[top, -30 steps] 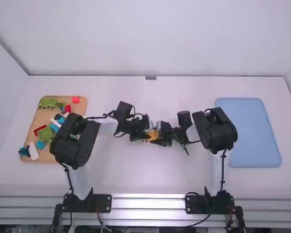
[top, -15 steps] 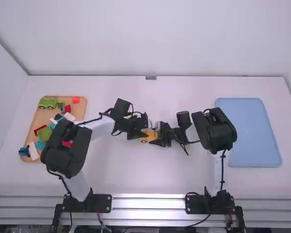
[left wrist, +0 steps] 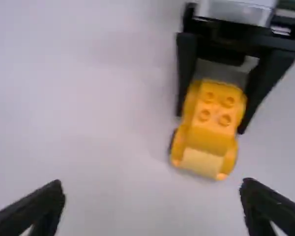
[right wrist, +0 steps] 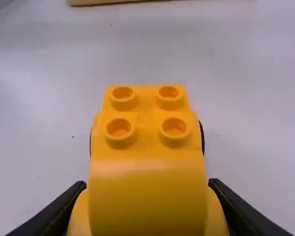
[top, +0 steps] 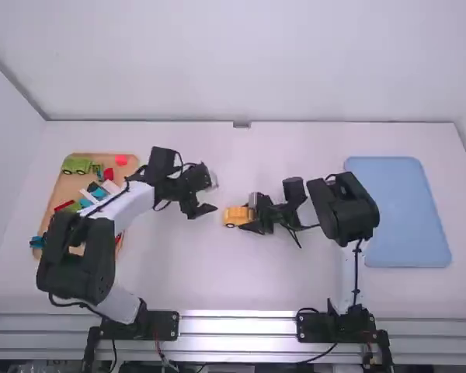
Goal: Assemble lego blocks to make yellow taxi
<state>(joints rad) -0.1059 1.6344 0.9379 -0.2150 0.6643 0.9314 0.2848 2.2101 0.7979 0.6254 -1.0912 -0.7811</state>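
A yellow lego car (top: 234, 217) sits mid-table, studs up, gripped from both sides by the half-open fingers of the right gripper (top: 250, 217), while the left gripper (top: 205, 210), spread wide and empty, hangs just beside it, between car and wooden tray (top: 68, 186)

The left arm (top: 128, 203) is bent, with the left tool (top: 202, 209) spread wide; the right arm (top: 349, 211) is bent too, the right tool (top: 251, 214) clamped, apart from its counterpart.
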